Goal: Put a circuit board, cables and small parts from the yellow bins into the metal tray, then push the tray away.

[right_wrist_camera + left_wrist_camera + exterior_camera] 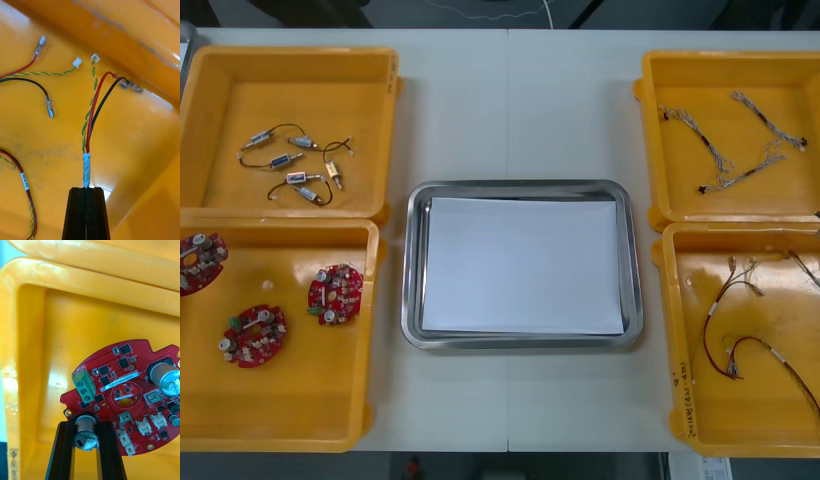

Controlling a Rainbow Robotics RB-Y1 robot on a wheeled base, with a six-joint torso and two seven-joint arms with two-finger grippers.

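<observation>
My left gripper [86, 429] is shut on a round red circuit board [120, 390]; its fingers [63, 446] pinch a silver cylinder at the board's edge, over an orange bin's corner [45, 352]. My right gripper [87, 193] is shut on a red and yellow cable [90, 123] at its white sleeve, above an orange bin floor [135, 150]. The metal tray [412, 270], white inside, lies at the table's middle. In the front view three circuit boards [335, 293] lie in the near left yellow bin [300, 390], and red and yellow cables [725, 320] in the near right bin [720, 425].
The far left bin [230, 120] holds small metal parts on black cables [295, 165]. Twisted blue and white cables [740, 140] lie in the far right bin [680, 70]. More loose cable ends [41, 93] lie beside my right gripper.
</observation>
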